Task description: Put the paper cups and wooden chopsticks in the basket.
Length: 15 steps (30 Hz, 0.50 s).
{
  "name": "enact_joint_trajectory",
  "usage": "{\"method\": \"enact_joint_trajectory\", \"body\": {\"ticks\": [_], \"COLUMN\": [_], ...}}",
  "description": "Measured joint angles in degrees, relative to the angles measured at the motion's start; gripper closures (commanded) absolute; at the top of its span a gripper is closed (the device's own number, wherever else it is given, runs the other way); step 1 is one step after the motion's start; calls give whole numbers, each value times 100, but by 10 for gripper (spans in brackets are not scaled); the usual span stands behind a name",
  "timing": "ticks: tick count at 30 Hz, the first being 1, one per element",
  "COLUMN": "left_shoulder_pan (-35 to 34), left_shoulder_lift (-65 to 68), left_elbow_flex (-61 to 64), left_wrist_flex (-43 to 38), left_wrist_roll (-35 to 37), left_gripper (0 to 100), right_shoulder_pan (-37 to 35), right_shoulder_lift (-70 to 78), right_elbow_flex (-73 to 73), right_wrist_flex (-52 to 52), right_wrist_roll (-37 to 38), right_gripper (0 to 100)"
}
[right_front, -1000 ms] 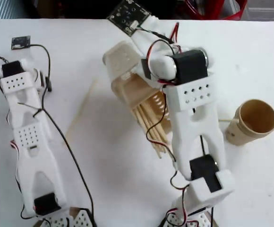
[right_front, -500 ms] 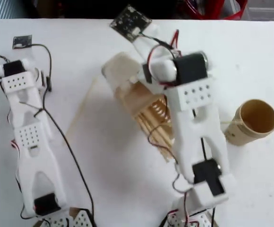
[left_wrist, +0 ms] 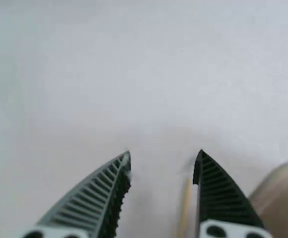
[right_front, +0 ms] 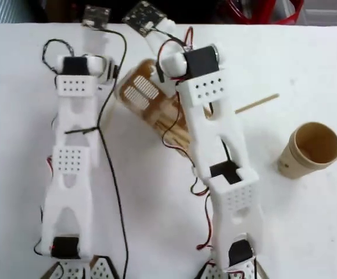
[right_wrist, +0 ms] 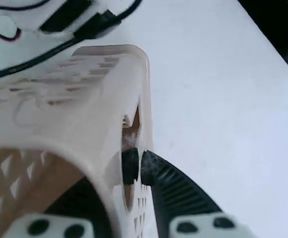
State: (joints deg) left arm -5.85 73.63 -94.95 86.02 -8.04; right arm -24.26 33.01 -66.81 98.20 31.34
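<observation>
I have two claws. My right claw (right_wrist: 136,161) is pinched tight on the wall of the basket (right_front: 142,93), with one finger inside and one outside. The basket is tipped over on its side. A bunch of chopsticks (right_front: 171,121) lies in it, partly under my right arm.

My left claw (left_wrist: 161,161) is wide open and holds nothing. It hangs low over the white table (left_wrist: 134,74). A thin chopstick (left_wrist: 185,210) lies on the table between its fingers, very close to the dark one. I think the tan thing next to that finger is the basket.

The other chopstick (right_front: 257,103) sticks out of the basket on the far side of my right arm. The paper cup (right_front: 311,148) sits out past it, well apart from the basket.

I think my job now is to grab the thin chopstick. It is not in the middle of my left claw, so I should scoot over a little first. Then I should go straight down until my tips are at the table and close slowly. A stick this thin can roll away or pop out.

My right claw should hold the basket steady and not tip its mouth down, or the bunch could slide out.
</observation>
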Motion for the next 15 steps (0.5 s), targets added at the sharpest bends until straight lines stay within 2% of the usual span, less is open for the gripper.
{"method": "enact_joint_trajectory", "body": {"ticks": [6,11,15], "left_shoulder_pan": [510,905,905], "left_shoulder_lift": [255,448,457], "left_elbow_flex": [0,18,26], "left_wrist_flex": [589,1073,1275], "left_wrist_roll": [-598,-659,-651], "left_gripper": [786,786,786], "right_shoulder_pan": [9,-9,-26], "right_shoulder_lift": [35,193,369], "right_elbow_flex": [-193,-185,-185], "right_wrist_flex": [-308,-818,-897], "right_wrist_roll": [18,-9,-9], "right_gripper": [974,974,974]}}
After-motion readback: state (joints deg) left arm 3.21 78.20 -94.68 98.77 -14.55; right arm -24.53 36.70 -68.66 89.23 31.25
